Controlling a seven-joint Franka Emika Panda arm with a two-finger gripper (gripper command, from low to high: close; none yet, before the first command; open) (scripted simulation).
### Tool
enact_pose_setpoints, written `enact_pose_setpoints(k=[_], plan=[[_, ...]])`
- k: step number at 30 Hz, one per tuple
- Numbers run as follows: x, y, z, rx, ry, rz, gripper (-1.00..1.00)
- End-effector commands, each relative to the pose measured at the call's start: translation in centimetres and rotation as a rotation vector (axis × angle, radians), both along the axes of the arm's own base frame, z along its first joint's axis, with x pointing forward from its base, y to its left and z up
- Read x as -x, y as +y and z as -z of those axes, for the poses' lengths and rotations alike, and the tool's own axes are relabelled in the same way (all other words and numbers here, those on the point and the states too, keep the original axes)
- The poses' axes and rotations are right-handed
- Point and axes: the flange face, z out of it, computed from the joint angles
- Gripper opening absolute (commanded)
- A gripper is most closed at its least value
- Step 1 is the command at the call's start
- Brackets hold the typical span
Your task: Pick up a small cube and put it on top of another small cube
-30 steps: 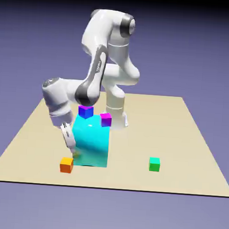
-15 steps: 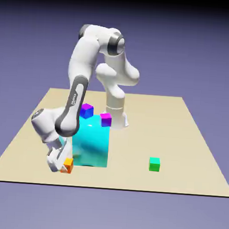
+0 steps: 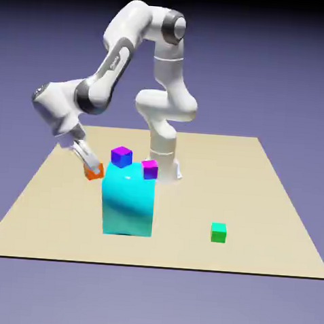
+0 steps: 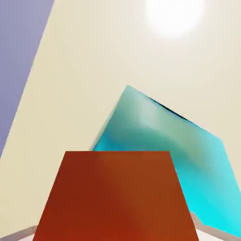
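The orange cube [image 3: 93, 173] is off the table, clenched between the fingers of the gripper [image 3: 91, 168], and it hangs just off the upper left corner of the big cyan block [image 3: 128, 204] as the exterior view shows it. In the hand view the orange cube [image 4: 115, 195] fills the lower middle, with the cyan block [image 4: 174, 155] behind it. The blue cube [image 3: 121, 156] it must go on sits on the block's top near its back left corner, and a pink cube [image 3: 149, 168] sits near the back right corner. The table [image 3: 271, 199] also carries a green cube [image 3: 218, 232], well apart. The risk as I judge it — the carried cube rides near the block's top edge, so a level sweep across could clip the block or knock the blue cube off its perch.
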Motion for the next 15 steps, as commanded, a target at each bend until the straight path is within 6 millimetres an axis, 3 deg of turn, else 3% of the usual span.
enact_pose_setpoints(k=[1,9,10,11,15], plan=[[0.5,0.8,-1.1,0.010,0.002,-0.069,-1.00],[5.3,6.6,-8.4,0.123,0.060,-0.579,-1.00],[4.5,8.1,-8.0,0.157,0.079,-0.609,-1.00],[4.5,8.1,-8.0,0.157,0.079,-0.609,-1.00],[6.1,8.5,-2.6,0.158,0.079,-0.609,-1.00]])
